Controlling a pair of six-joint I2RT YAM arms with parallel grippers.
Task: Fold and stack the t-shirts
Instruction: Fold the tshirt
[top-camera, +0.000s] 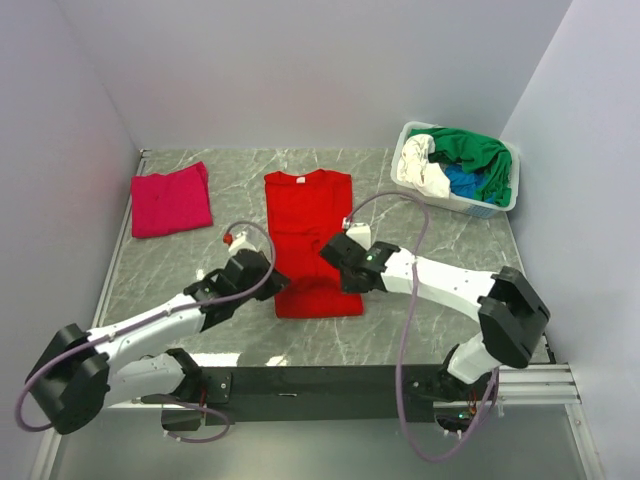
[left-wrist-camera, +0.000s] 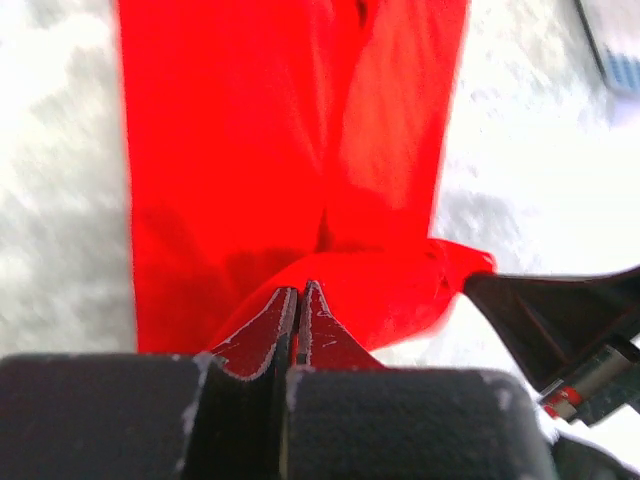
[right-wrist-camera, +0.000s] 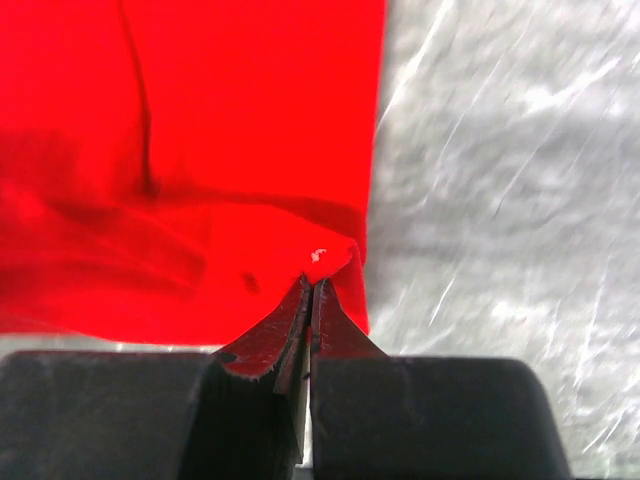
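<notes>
My left gripper (left-wrist-camera: 299, 300) clamps red t-shirt (top-camera: 308, 215) hem, my right gripper (right-wrist-camera: 310, 292) pinches same hem, near end lifted, mid-worktop

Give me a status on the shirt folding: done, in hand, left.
Done: the magenta-pink shirt lies folded at the table's far left. In hand: the red shirt, narrowed to a long strip; the left gripper and right gripper have their jaws shut on its near hem corners. Left: the green shirt, white shirt and blue shirt sit heaped in the basket; no stack yet.
</notes>
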